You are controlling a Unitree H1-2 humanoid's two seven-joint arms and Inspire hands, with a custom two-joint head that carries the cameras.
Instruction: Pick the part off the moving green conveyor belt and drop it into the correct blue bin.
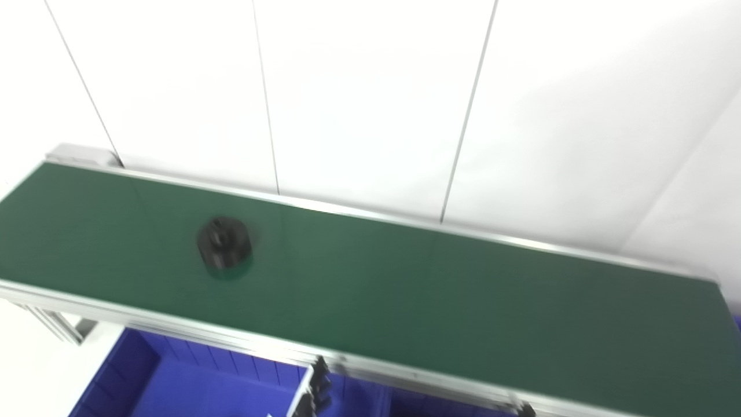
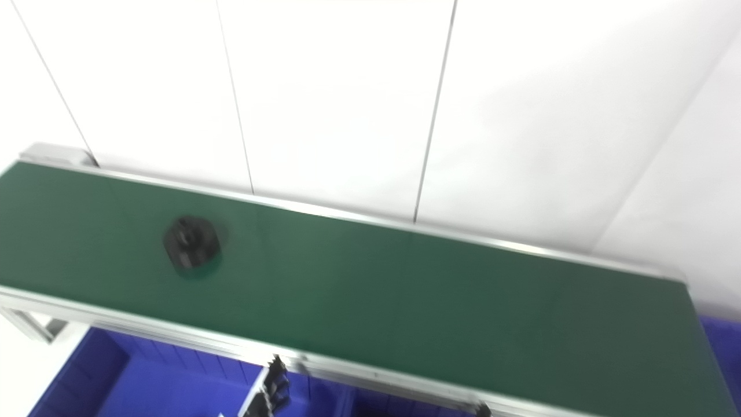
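A black, roughly hexagonal part (image 1: 223,242) with a round raised centre lies on the green conveyor belt (image 1: 405,289), on its left half. The picture is blurred, so finer detail of the part (image 2: 191,241) is lost. A blue bin (image 1: 191,382) sits below the belt's near edge at the lower left, and part of another blue bin (image 1: 359,399) shows to its right. Both hands are partly in view in both eye views.
The belt runs in an aluminium frame (image 1: 173,327) from upper left to lower right. White wall panels (image 1: 370,104) rise right behind it. One of my dark grippers shows under the near rail between the bins. A sliver of blue (image 2: 721,341) shows at the right end.
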